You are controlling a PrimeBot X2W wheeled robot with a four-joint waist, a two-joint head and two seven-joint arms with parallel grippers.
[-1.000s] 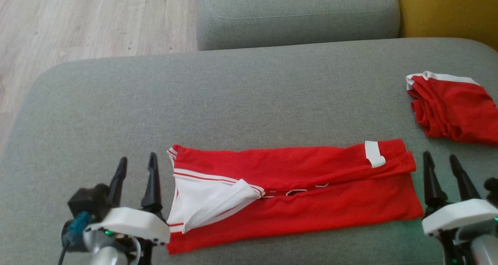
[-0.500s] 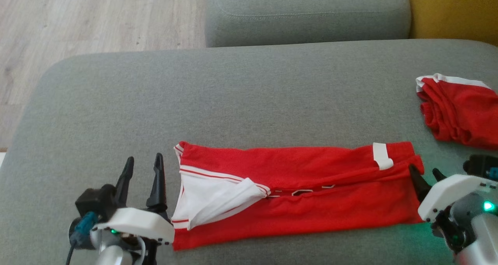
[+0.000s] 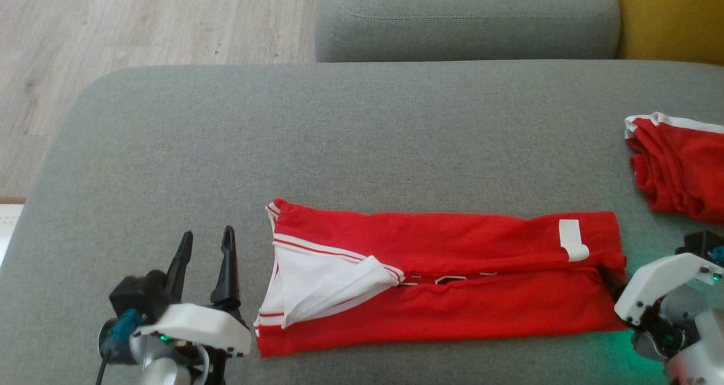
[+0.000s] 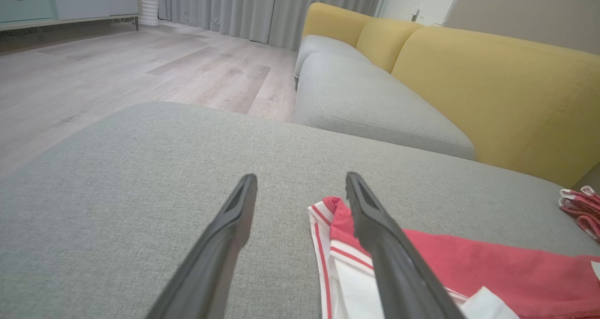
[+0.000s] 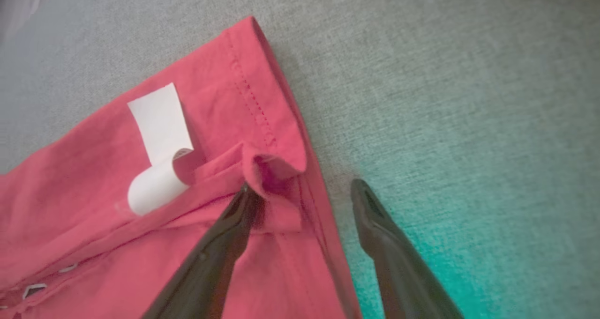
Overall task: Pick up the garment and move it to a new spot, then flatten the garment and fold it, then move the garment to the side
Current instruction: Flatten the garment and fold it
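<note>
Garment (image 3: 441, 283) lay folded into a long band on the grey cushion (image 3: 362, 119), between the two grippers. Its hem was straddled by the right gripper (image 5: 302, 188), jaws spread and empty; the left gripper (image 3: 207, 233) gaped just beside the white-trimmed end. Closing there risked pinching only the top layer, so the fold could spill open.

The white lettering (image 3: 447, 279) across the middle of the garment (image 3: 452, 311) is mostly covered by the garment's folded-over upper flap, so it cannot be read. At the garment's right end, the right end effector (image 5: 303, 188) is largely hidden in the head view behind its own white housing. In the right wrist view one fingertip (image 5: 236, 220) meets the curled hem corner, under it or on it I cannot tell. Beyond that same end, a second red garment (image 3: 679, 170) is cut off by the picture's edge.
</note>
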